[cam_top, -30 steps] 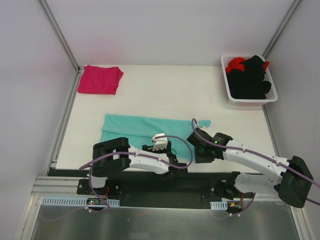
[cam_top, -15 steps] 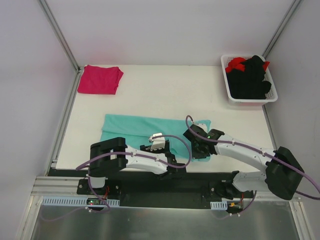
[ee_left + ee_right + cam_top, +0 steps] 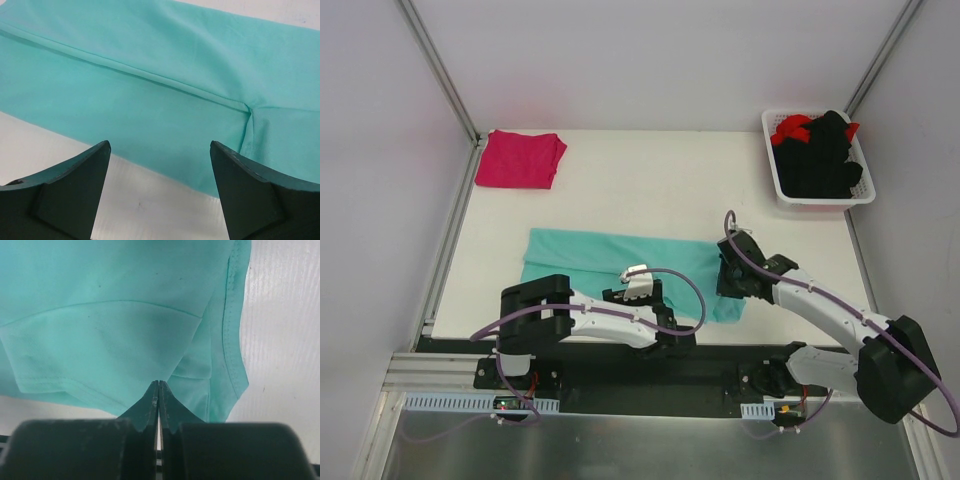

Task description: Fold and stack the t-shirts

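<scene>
The teal t-shirt (image 3: 610,262) lies flat as a long band across the near middle of the bench (image 3: 650,185), its long sides running left to right and a straight crease along its length. At its right end the cloth bunches into a short flap with a stitched hem and a curved seam, seen close in the right wrist view.

The right end effector (image 3: 733,272) sits on that right end. Its two fingers (image 3: 150,407) are pressed together with no gap, and their tips meet on the edge of the teal cloth, pinching it. The left end effector (image 3: 160,150) hovers over the shirt's near edge, about midway along the band. Its jaws are spread wide, with bare bench and the shirt's lower edge between them, and they hold nothing.

The pink t-shirt (image 3: 522,158) rests folded into a rough square at the far left corner of the bench, well apart from the teal one. At the far right corner stands a white basket (image 3: 820,202) piled with black garments (image 3: 820,160), and a red garment (image 3: 793,128) shows at the pile's far end.
</scene>
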Available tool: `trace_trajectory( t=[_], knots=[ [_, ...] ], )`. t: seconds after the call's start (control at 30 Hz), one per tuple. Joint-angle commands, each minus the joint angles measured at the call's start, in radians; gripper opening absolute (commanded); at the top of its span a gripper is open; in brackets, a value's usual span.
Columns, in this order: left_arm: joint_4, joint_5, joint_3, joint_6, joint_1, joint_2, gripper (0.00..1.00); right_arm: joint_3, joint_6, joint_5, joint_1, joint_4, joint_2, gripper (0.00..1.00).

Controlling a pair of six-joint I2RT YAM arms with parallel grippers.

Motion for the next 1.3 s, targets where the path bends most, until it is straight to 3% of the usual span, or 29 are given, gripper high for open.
trace_trajectory(
  t=[0.0,0.2,0.9,1.27],
  knots=[
    [-0.042,-0.024,0.030,-0.021,-0.014,0.004,0.81,-0.060,-0.018,-0.114,-0.047,0.133,0.006,0.01],
    [-0.053,-0.022,0.041,-0.020,-0.015,0.011,0.81,-0.095,-0.013,-0.154,-0.064,0.228,0.068,0.01],
    [-0.071,-0.016,0.067,-0.025,-0.017,0.036,0.81,0.021,-0.059,-0.157,-0.101,0.158,0.083,0.01],
    [-0.116,-0.014,0.056,-0.077,-0.020,0.022,0.81,-0.059,-0.059,-0.194,-0.135,0.234,0.155,0.01]
  ],
)
